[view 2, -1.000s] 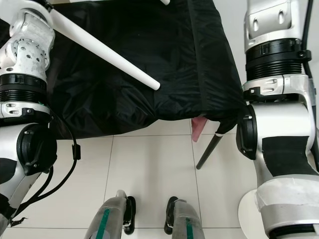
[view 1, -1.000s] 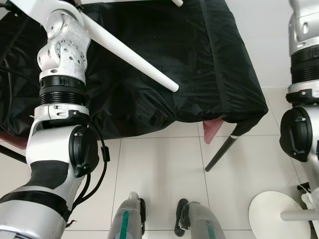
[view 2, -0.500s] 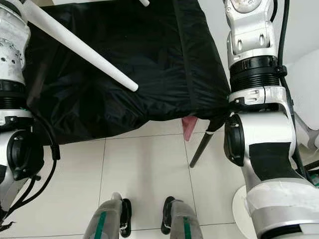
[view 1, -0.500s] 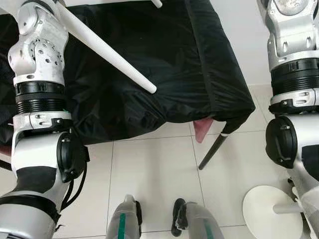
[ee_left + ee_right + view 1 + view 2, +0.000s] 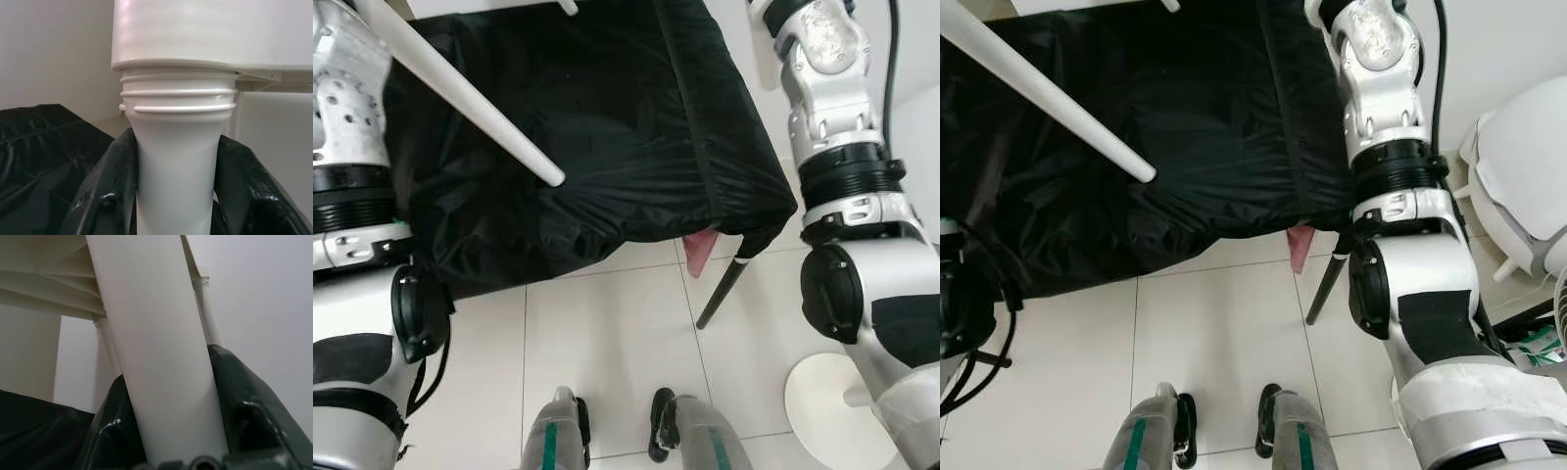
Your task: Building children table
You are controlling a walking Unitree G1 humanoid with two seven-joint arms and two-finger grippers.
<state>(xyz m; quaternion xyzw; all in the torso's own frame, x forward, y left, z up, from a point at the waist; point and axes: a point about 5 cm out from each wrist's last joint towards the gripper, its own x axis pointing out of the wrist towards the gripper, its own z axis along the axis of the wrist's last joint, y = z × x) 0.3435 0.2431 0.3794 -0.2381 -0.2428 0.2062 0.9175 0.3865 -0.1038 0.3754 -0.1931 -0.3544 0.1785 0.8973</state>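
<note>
A long white table leg (image 5: 460,93) slants down from the upper left over the black cloth, and its free tip hangs in the air. My left gripper (image 5: 176,161) is shut on this leg just below its threaded top, where it enters a socket of the white table top (image 5: 205,29). One black finger (image 5: 105,191) lies on each side of the leg. The tip of a second white leg (image 5: 568,6) shows at the top edge. My right gripper (image 5: 171,396) is shut on a white leg (image 5: 151,333) under the ribbed underside of the table top. Both arms are raised.
A table draped in black cloth (image 5: 636,127) stands in front, with a black leg (image 5: 720,294) and something pink (image 5: 698,252) at its near right corner. A round white base (image 5: 822,401) sits on the tiled floor at right. A white plastic piece (image 5: 1518,176) stands further right.
The view has shifted. The slanted white leg has swung left across the black cloth. My right arm has gone down and come in toward the cloth's right edge.
</note>
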